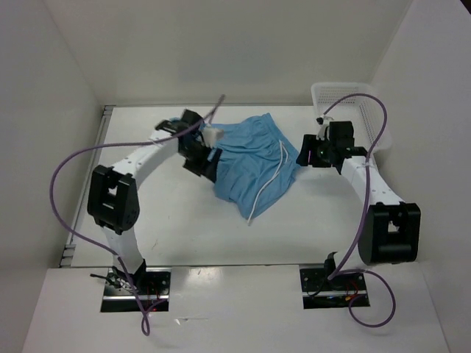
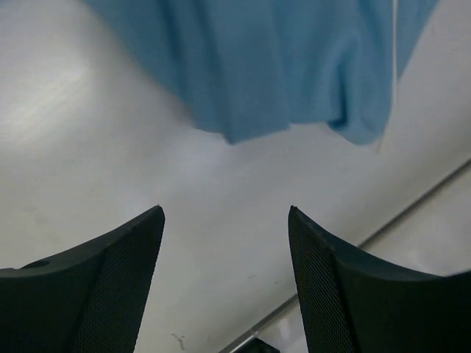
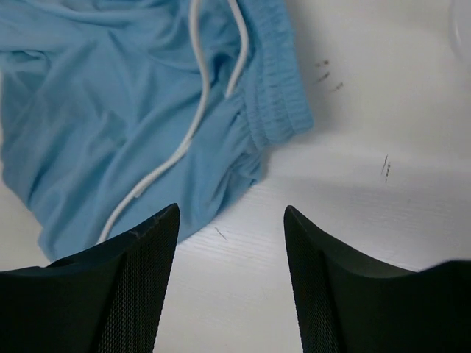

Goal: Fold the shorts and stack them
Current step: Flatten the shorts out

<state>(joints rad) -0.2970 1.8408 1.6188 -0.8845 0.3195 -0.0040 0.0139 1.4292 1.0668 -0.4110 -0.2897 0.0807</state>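
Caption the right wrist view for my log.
Open right claw over the white table, beside crumpled light blue fabric shorts with a thin white drawstring.

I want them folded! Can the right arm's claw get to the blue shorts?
Probably yes. The right arm's open claw is just beside the waistband of the light blue soft fabric shorts, with only bare white table between them and nothing blocking.

The left arm (image 1: 143, 160) bends right, the right arm (image 1: 366, 175) bends left; left gripper (image 2: 226, 215) and right gripper (image 3: 231, 212) gape wide.
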